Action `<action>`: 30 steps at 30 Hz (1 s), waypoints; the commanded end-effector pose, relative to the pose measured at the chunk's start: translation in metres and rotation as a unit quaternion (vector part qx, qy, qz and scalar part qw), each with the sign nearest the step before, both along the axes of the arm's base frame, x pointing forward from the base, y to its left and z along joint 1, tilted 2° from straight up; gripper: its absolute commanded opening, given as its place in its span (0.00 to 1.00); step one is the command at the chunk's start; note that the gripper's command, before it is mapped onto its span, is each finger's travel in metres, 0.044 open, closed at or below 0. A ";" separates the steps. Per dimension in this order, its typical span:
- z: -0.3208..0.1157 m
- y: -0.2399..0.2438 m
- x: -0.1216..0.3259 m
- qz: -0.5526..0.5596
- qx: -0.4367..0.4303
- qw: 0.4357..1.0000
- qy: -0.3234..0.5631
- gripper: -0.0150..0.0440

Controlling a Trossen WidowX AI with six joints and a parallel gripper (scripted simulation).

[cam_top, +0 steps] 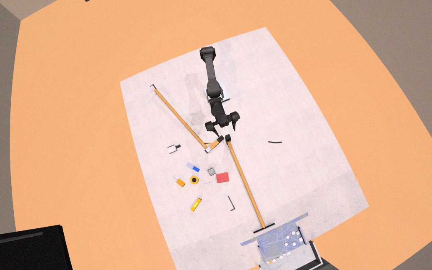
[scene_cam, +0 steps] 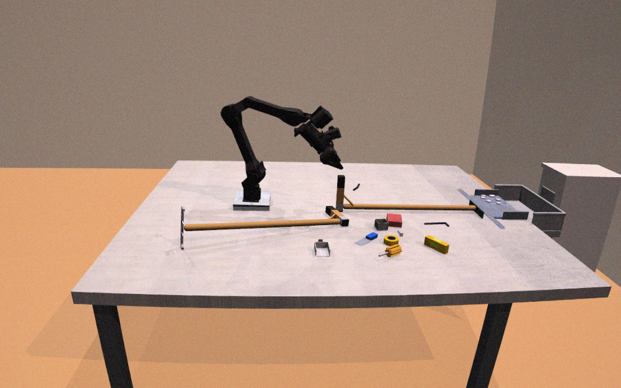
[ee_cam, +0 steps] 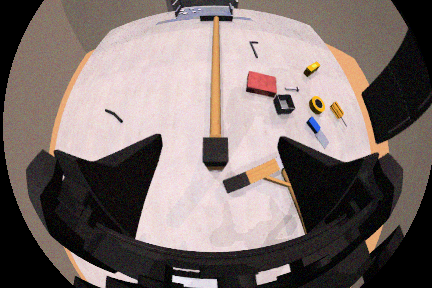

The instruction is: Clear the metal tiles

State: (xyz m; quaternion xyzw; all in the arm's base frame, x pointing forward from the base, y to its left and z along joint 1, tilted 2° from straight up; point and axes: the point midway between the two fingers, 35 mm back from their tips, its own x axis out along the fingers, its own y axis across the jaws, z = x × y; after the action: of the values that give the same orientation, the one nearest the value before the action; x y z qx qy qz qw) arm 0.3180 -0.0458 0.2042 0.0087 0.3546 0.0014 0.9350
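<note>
My gripper (cam_top: 226, 133) (scene_cam: 341, 167) (ee_cam: 221, 141) is open and empty, above the upright black-topped grip of the long scraper (cam_top: 245, 183) (scene_cam: 409, 206) (ee_cam: 215, 74). The scraper lies on the table, its dark blade by the near edge of the bluish steel bench plate (cam_top: 270, 246) (scene_cam: 493, 208). Several pale metal tiles (cam_top: 293, 243) (scene_cam: 488, 200) lie on the plate, mostly toward one side. More small pieces, one orange, line its far edge; whether they are on the plate or in the box is unclear. The grey catch box (scene_cam: 547, 223) (ee_cam: 207, 0) adjoins the far end.
A second wooden-handled tool (cam_top: 180, 119) (scene_cam: 264, 224) lies beside the scraper, its grip (ee_cam: 265, 170) near the scraper's. A red block (cam_top: 222, 177) (scene_cam: 394, 220) (ee_cam: 261, 83), a yellow tape ring (cam_top: 194, 180) (ee_cam: 317, 105) and several small tools lie alongside. A black bent piece (cam_top: 274, 141) (ee_cam: 114, 115) lies on the other side.
</note>
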 end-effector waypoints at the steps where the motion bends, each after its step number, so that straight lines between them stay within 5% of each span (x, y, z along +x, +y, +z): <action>1: -0.028 0.001 0.000 0.001 -0.007 0.999 0.041 1.00; 8: -0.052 0.003 -0.002 0.002 -0.015 0.997 0.077 1.00; 22: 0.000 0.005 -0.020 0.004 -0.017 0.998 0.068 1.00; 30: -0.013 0.005 -0.019 0.004 -0.017 0.998 0.068 1.00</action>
State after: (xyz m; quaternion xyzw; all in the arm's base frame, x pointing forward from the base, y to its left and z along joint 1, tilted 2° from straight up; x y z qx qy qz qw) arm 0.2997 -0.0418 0.1975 -0.0076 0.4177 -0.0035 0.9086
